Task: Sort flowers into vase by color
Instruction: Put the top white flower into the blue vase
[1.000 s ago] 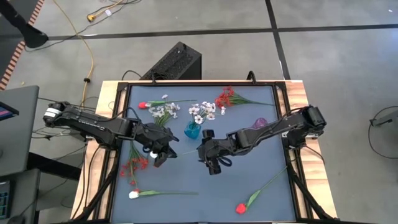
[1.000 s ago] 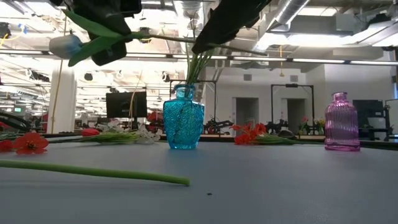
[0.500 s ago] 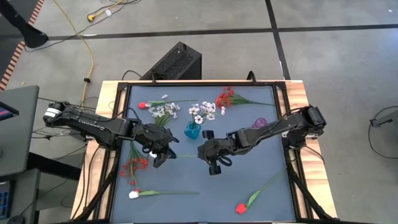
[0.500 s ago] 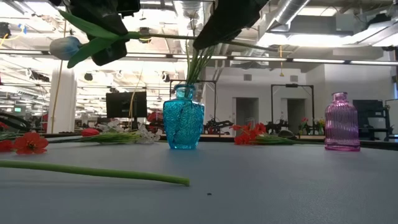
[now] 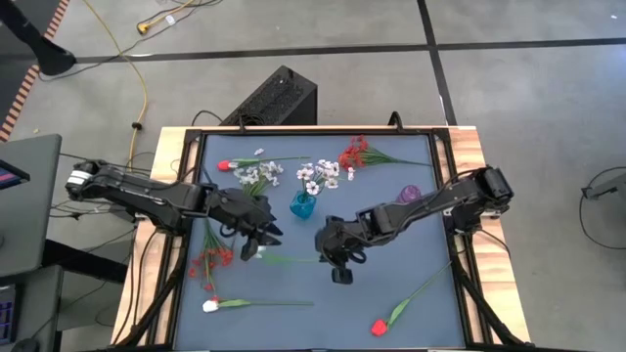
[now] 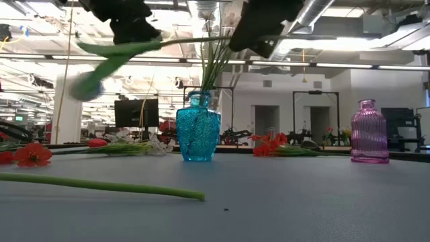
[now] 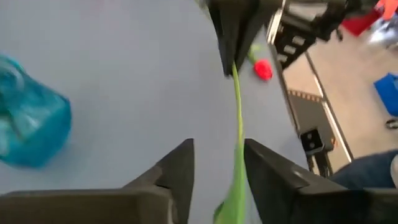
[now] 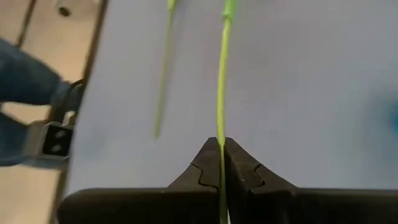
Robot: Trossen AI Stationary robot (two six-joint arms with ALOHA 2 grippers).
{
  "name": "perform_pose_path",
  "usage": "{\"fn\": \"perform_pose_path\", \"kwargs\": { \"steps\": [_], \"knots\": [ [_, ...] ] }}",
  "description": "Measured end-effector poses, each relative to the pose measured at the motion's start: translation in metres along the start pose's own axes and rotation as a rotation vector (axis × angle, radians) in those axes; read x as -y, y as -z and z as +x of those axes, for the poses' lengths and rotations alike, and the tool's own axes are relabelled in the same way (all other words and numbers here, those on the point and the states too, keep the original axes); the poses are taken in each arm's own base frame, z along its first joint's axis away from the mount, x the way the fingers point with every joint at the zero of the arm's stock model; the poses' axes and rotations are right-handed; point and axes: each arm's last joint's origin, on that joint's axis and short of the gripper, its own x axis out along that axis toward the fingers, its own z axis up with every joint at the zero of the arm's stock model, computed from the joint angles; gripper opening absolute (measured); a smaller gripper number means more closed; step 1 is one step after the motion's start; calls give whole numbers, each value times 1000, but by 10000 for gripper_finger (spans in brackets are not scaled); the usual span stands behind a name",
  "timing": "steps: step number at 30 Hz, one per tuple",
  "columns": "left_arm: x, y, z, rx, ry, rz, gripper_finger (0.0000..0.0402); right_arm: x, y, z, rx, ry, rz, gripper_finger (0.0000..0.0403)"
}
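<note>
A white-bud flower on a thin green stem [image 5: 289, 259] hangs in the air between my two grippers, with its blurred bud [image 6: 87, 86] low at the left end. My right gripper [image 8: 221, 142] is shut on the stem; it also shows in the high view [image 5: 333, 258]. My left gripper [image 7: 217, 146] is open. The stem [image 7: 238, 112] and a leaf pass between its fingers, and I cannot tell whether they touch. White sprays [image 5: 318, 176] stand in the blue vase [image 5: 302, 205]. The purple vase [image 5: 411, 194] stands to the right. My right gripper pinches the stem's bare end [image 8: 220, 134], the end away from the bud, between its two fingertips. The fingers come steeply down from the table's right and lie nearly along the stem. The flower is lifted clear of the table, and its bud end droops.
Flowers lying on the table: a red spray [image 5: 354, 154] and a red bud [image 5: 227, 165] at the far side, a red spray [image 5: 210, 259] at the left, a white bud [image 5: 209, 306] and a red bud [image 5: 379, 327] near the front edge. A stem [image 6: 101, 185] lies close in the low view.
My right gripper has gone a little toward the table's near edge with the stem. The flower's bud end was held high at my left gripper. It has now swung down below that gripper, and the stem slants instead of lying level.
</note>
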Motion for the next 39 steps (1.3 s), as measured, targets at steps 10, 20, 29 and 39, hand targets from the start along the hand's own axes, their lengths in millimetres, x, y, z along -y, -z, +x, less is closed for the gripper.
{"fn": "perform_pose_path", "kwargs": {
  "steps": [10, 20, 29, 39],
  "knots": [
    [-7, -19, -57, 257, -87, 186, 166, -21, -11, -21, 143, -99, -65, 27],
    [-27, 18, -62, 524, 36, 53, 167, -24, -48, -87, 595, -102, -168, 27],
    [-14, 12, -72, 952, 234, 78, 167, -4, -76, -92, 921, 52, -92, 28],
    [2, -8, -80, 1036, 243, 231, 167, 12, -82, -79, 968, 156, -31, 27]
  ]
}}
